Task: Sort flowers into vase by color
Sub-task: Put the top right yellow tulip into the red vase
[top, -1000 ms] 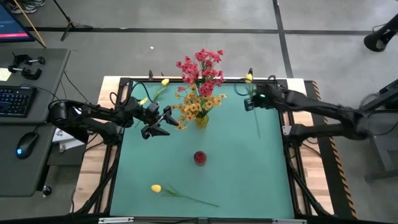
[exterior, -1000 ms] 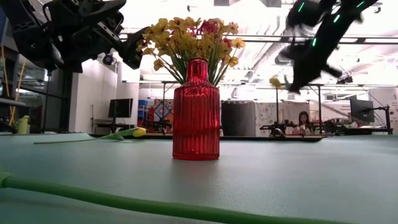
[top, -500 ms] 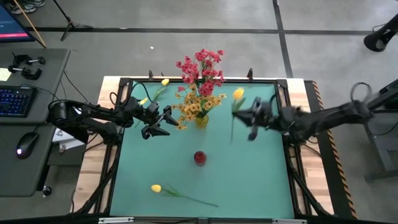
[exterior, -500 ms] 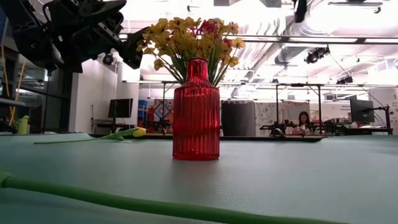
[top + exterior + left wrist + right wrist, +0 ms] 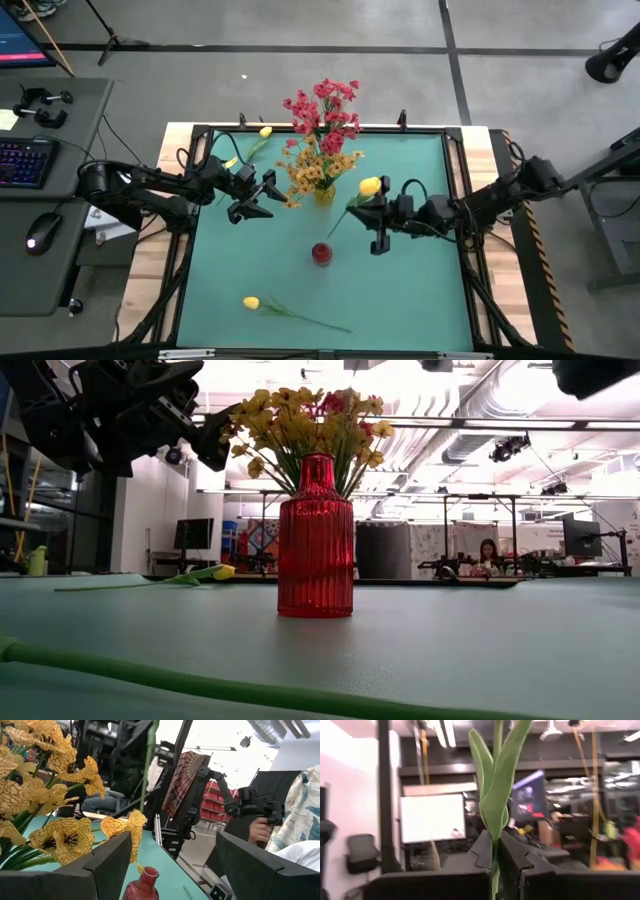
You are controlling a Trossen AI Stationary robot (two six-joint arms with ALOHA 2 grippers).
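While a yellow tulip (image 5: 370, 186) is being pinched in the right gripper (image 5: 381, 213), its stem is being carried toward the red vase (image 5: 320, 254); the left gripper (image 5: 262, 196) is gaping beside the bouquet (image 5: 318, 165).

Right tool (image 5: 377, 208) clamps yellow tulip (image 5: 369, 186) above mat, near red vase (image 5: 321, 254).

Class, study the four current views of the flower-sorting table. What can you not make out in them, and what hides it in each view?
- Yellow vase, high view: mostly covered by the orange-yellow blossoms.
- Low view: it stands behind the red vase.
- Held yellow tulip, right wrist view: bloom cut off by the edge; only stem and leaves show in the shut right gripper.
- Right gripper, low view: out of frame.
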